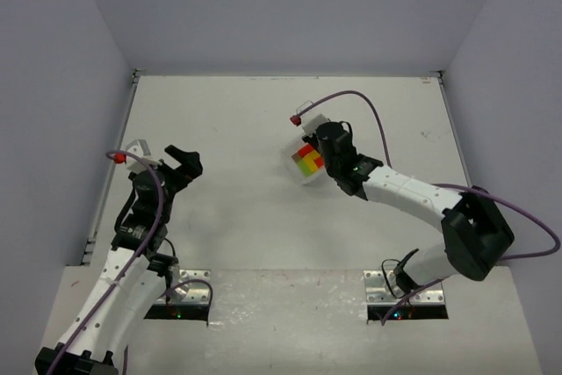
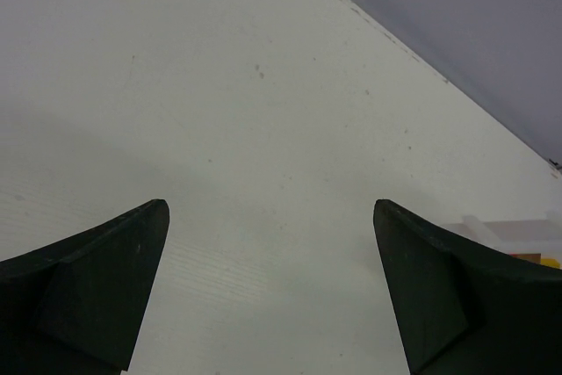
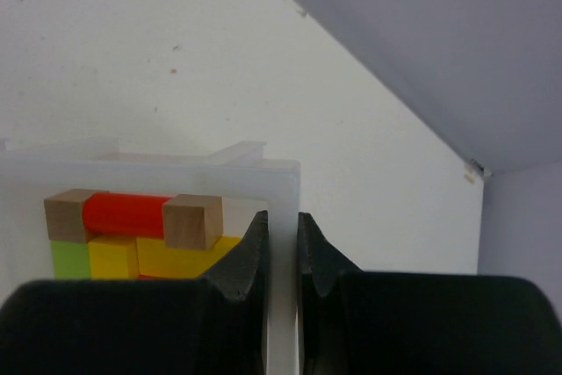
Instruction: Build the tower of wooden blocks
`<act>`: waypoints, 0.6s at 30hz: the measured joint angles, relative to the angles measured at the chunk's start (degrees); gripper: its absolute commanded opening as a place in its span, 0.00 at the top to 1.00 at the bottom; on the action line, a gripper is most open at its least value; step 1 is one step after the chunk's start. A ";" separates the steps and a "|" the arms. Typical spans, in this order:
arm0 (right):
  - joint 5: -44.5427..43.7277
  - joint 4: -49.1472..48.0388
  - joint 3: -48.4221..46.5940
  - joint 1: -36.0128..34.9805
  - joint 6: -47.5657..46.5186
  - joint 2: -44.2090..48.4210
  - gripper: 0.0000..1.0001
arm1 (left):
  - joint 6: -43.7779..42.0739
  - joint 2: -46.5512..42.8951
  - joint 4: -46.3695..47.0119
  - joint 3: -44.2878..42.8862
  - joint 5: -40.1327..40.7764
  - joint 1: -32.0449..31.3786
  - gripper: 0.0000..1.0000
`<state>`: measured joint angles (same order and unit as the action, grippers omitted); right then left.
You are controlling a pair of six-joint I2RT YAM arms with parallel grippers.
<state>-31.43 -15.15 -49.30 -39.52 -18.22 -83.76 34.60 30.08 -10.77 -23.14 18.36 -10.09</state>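
The wood block tower (image 3: 132,234) shows as a tight pack of blocks inside a clear plastic tray (image 1: 301,175): green (image 3: 68,259) and yellow (image 3: 176,256) below, a red bar (image 3: 127,214) and two plain brown cubes (image 3: 191,221) above. My right gripper (image 3: 281,217) is shut on the tray's right wall (image 3: 283,183), one finger inside and one outside. From above, the right gripper (image 1: 327,157) sits at the tray's right side. My left gripper (image 1: 180,164) hangs wide open over bare table at the left, holding nothing (image 2: 268,208).
The white table (image 1: 263,111) is boxed in by grey walls at the back and both sides. A corner of the tray (image 2: 514,233) peeks in at the right edge of the left wrist view. Purple cables loop off both arms.
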 measured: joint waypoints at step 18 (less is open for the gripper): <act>2.34 -21.72 0.51 3.91 -36.01 -11.75 1.00 | 0.84 4.68 -1.12 0.00 3.77 0.02 0.00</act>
<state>-29.09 -36.88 -48.79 -35.60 -54.23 -95.51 35.44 34.76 -11.89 -23.14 22.13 -10.07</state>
